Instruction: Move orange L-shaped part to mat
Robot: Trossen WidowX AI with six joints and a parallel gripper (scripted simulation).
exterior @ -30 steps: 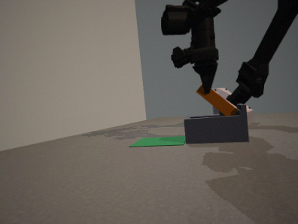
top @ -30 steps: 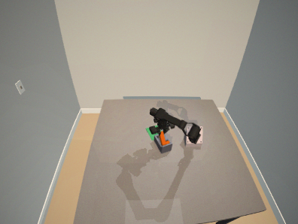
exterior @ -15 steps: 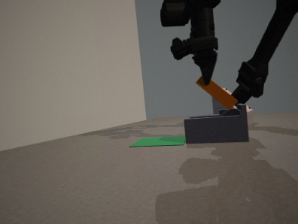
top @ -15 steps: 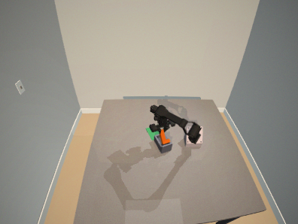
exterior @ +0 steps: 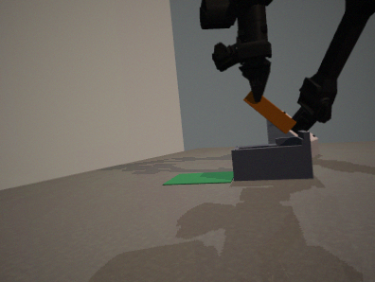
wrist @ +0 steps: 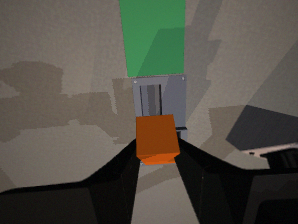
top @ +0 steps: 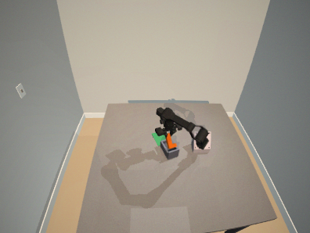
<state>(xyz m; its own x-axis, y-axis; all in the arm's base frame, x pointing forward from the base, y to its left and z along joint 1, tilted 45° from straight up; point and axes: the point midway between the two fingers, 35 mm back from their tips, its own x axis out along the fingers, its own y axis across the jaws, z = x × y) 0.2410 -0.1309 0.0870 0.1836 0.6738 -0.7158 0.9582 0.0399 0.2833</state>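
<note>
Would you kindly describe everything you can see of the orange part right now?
The orange part is a flat, matte bar with an L-shaped foot at one end, seen best from the top view. It hangs tilted in the air above the grey tray, upper end pinched in the gripper, lower end sloping down toward the tray's far side. Its pocket shows vacant in the wrist view. The green mat lies beside the tray.

Dim, soft-edged frames; broad overlapping shadows

Orange L-shaped part point(exterior: 269, 113) tilted, airborne above grey tray point(exterior: 272, 163).
</note>
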